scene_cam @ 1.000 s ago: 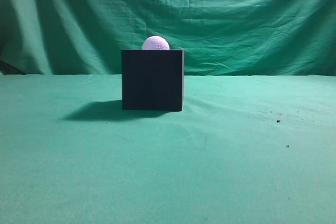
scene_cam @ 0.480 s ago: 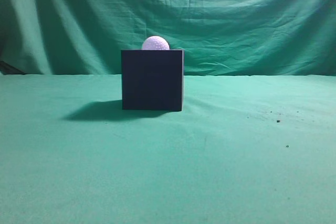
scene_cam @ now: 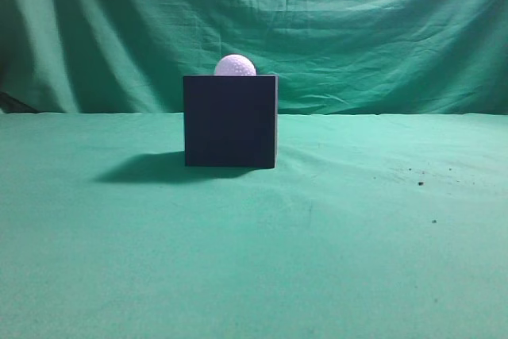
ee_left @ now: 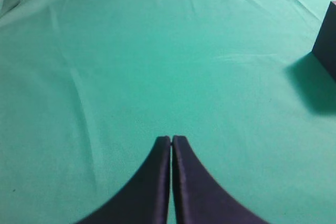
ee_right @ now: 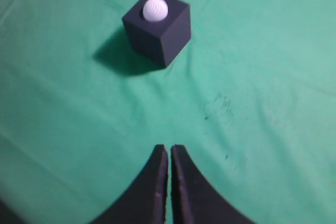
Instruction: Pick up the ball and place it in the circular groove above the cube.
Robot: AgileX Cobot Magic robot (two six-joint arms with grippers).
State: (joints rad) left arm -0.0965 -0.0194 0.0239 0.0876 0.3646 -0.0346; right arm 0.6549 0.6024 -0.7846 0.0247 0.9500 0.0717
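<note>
The white dimpled ball sits on top of the dark cube, which stands on the green cloth at the middle. In the right wrist view the ball rests in the top face of the cube, far ahead of my right gripper, which is shut and empty. My left gripper is shut and empty over bare cloth; only a corner of the cube shows at the right edge of its view. Neither gripper appears in the exterior view.
Green cloth covers the table and hangs as a backdrop behind the cube. A few small dark specks lie on the cloth to the right of the cube.
</note>
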